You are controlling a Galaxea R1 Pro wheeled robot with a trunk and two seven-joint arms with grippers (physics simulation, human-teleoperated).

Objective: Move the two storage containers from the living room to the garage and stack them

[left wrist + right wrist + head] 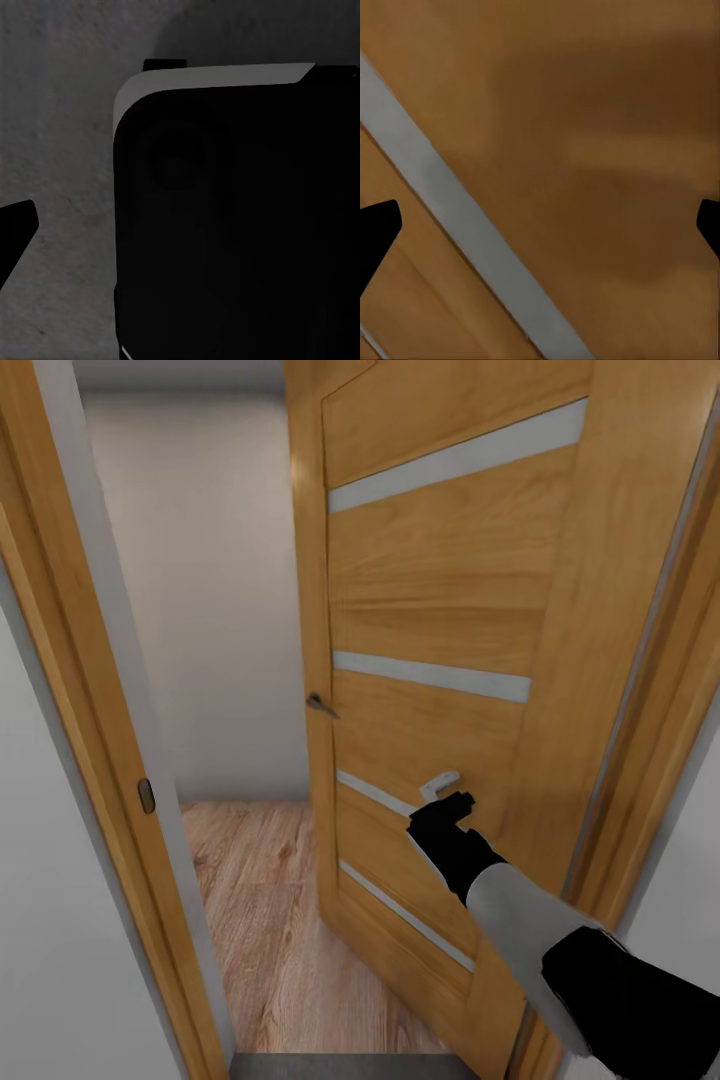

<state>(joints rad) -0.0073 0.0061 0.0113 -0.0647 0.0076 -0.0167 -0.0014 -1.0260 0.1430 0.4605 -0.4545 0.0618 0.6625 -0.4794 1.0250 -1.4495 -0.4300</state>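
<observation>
The two storage containers are out of view. An orange wooden door (450, 590) with grey horizontal stripes stands partly open in front of me. My right gripper (448, 798) is up against its face near a lower stripe. In the right wrist view the door panel (585, 150) is very close, and the right gripper (540, 225) is open with nothing between its black fingertips (376, 225). In the left wrist view one fingertip (15, 232) shows out wide over the dark grey floor (60, 150); a black part of my own body (240, 217) hides the other side.
The door frame (70, 660) rises at the left, with a latch plate (146, 795). Through the gap lie light wood planks (270, 900) and a pale wall (210, 590). A door handle (320, 705) sticks out at the door's edge. A dark grey strip of floor (340, 1066) lies at the threshold.
</observation>
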